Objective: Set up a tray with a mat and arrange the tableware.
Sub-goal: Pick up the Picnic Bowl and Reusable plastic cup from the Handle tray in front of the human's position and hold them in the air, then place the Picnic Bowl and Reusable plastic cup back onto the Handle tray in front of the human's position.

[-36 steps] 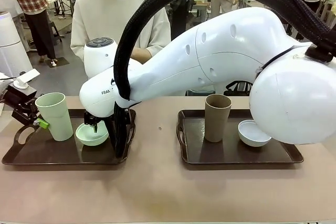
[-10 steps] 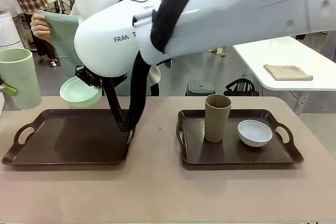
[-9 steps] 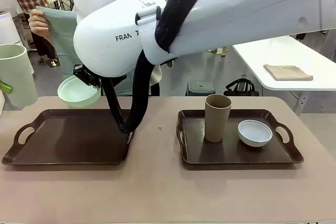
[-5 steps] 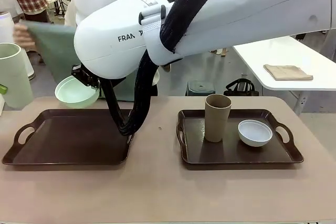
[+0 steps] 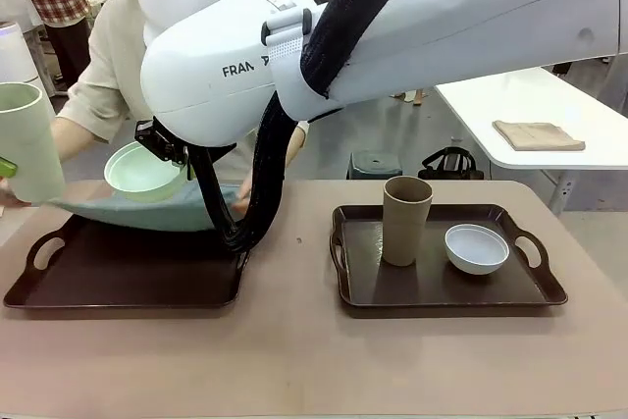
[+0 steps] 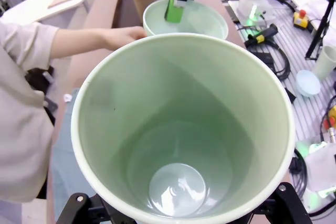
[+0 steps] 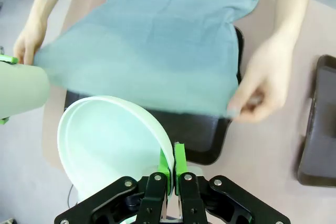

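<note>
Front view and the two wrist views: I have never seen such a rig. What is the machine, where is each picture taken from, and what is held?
Two white robot arms work at a table, with a person opposite. The front view looks across the table from the robot's side; each wrist view looks along one gripper's fingers. The right gripper pinches the rim of a small green bowl; the left gripper holds a mint-green tumbler, both in the air. The person's hands spread a blue-green mat over the left tray. The right tray carries a brown tumbler and a white bowl.
</note>
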